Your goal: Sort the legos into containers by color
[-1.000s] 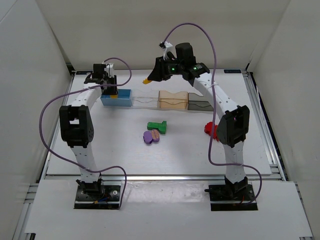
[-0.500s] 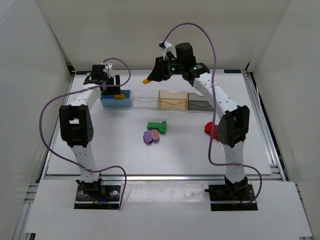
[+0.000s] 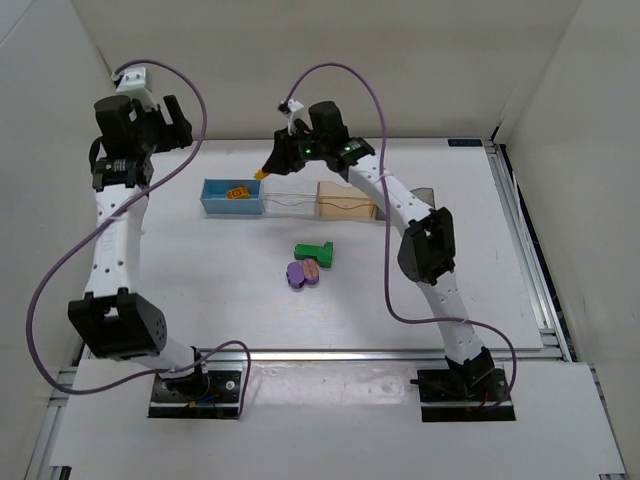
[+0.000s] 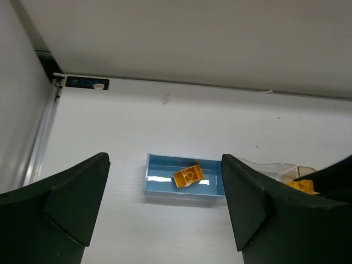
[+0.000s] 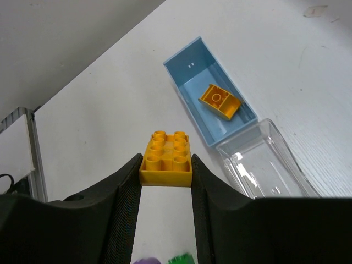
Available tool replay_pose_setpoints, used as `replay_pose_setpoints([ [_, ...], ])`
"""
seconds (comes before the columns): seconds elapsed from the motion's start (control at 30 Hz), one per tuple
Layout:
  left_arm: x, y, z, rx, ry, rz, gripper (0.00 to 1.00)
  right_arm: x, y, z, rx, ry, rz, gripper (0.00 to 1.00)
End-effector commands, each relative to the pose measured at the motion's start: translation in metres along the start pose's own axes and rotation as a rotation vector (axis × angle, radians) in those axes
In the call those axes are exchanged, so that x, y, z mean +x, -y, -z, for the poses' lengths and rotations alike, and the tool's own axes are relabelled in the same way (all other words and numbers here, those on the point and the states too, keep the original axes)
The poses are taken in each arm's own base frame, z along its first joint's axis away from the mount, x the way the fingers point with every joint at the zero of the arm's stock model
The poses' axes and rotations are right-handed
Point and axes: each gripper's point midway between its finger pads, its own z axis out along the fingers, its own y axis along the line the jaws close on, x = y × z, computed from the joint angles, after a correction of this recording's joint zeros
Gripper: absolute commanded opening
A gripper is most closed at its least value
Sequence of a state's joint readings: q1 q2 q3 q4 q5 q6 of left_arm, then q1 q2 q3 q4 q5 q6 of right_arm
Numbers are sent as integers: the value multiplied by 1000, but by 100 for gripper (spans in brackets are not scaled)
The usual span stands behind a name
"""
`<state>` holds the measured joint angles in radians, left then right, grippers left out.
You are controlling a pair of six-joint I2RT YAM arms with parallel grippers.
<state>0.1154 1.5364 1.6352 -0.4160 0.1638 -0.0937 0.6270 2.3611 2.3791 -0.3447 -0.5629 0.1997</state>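
**Yellow brick** [image 5: 165,158]: studs up, clamped by its two sides between the jaws of the right gripper [image 5: 165,171], which are closed to the brick's width. It hangs in the air above the desk [image 3: 200,290], near where the blue box [image 3: 220,206] meets the clear box [image 3: 288,205].

**Second yellow brick** [image 4: 188,176]: lies tilted inside the blue box, touched by neither gripper.

**Boxes**: a row along the back of the desk. From left to right they are the blue box, the clear box, the orange box [image 3: 345,200] and a grey box [image 3: 422,193]. The first three stand side by side; the grey box is partly hidden by the right arm.

**Green lego** [image 3: 315,253] and **purple lego** [image 3: 302,273]: mid-desk, just beside each other and well apart from the boxes.

**Left gripper** [image 4: 163,165]: hangs high over the left rear of the desk, its jaws spread wide with nothing between them.

**Dark label** [image 4: 87,83]: on the desk top at its rear edge, with writing too small to read.
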Motion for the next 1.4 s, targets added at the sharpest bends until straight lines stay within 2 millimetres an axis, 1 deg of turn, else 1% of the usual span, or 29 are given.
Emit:
replay_pose_setpoints([
  [0.0, 11, -6, 30, -42, -48, -56, 93, -21, -13, -25, -17, 94, 63, 0],
  [0.03, 12, -8, 34, -51, -49, -67, 93, -16, -13, -33, -18, 93, 65, 0],
  [0.07, 10, -9, 43, -58, -37, -82, 94, -16, -11, -37, -7, 101, 71, 0],
  [0.1, 21, -10, 46, -64, -62, -79, 94, -10, -7, -46, -3, 108, 75, 0],
  [0.13, 23, -10, 49, -70, -62, -80, 94, -9, -5, -50, 3, 114, 79, 0],
  [0.17, 19, -11, 60, -76, -47, -112, 94, -7, -2, -54, 19, 120, 82, 0],
  [0.2, 29, -13, 62, -83, -69, -113, 94, -4, 1, -61, 21, 129, 90, 0],
  [0.27, 32, -14, 71, -95, -74, -122, 94, -3, 6, -67, 47, 148, 98, 0],
  [0.3, 35, -15, 73, -101, -80, -124, 94, 5, 12, -75, 52, 145, 94, 0],
  [0.33, 36, -16, 74, -106, -82, -127, 94, -2, 11, -77, 47, 174, 104, 0],
  [0.37, 37, -17, 77, -110, -88, -136, 94, -2, 14, -80, 59, 180, 104, 0],
  [0.4, 37, -17, 78, -113, -88, -139, 94, 6, 20, -87, 69, 174, 99, 0],
  [0.43, 36, -19, 79, -116, -88, -139, 94, 3, 22, -89, 77, 192, 106, 0],
  [0.5, 36, -19, 81, -118, -91, -143, 94, 6, 29, -95, 99, 211, 111, 0],
  [0.57, 38, -20, 82, -118, -96, -144, 94, 3, 35, -99, 117, 247, 122, 0],
  [0.67, 41, -20, 81, -116, -105, -150, 94, 5, 35, -106, 105, 267, 148, 0],
  [0.7, 42, -21, 80, -118, -109, -152, 94, 1, 34, -106, 103, 276, 156, 0],
  [0.77, 41, -21, 78, -116, -109, -155, 94, 10, 39, -110, 102, 261, 150, 0],
  [0.87, 44, -23, 73, -118, -118, -154, 95, 19, 39, -113, 85, 236, 138, 0],
  [0.93, 45, -23, 70, -115, -118, -150, 95, 23, 34, -114, 56, 217, 133, 0],
  [1.03, 48, -25, 67, -121, -124, -156, 95, 34, 32, -116, 43, 180, 134, 8],
  [1.07, 49, -27, 66, -127, -127, -156, 95, 35, 31, -116, 44, 173, 139, 15],
  [1.1, 50, -26, 65, -125, -129, -157, 95, 37, 31, -117, 43, 170, 139, 17],
  [1.13, 49, -27, 64, -128, -129, -154, 95, 37, 32, -117, 45, 168, 140, 24],
  [1.2, 51, -26, 63, -122, -132, -153, 95, 38, 31, -117, 42, 165, 145, 31],
  [1.23, 52, -26, 63, -122, -135, -150, 96, 37, 31, -116, 38, 167, 148, 37],
  [1.3, 53, -26, 61, -120, -136, -149, 96, 36, 28, -116, 30, 167, 161, 41],
  [1.33, 54, -26, 61, -120, -138, -149, 96, 36, 29, -116, 28, 166, 165, 48],
  [1.37, 54, -26, 61, -120, -138, -149, 96, 35, 28, -116, 27, 169, 170, 51],
])
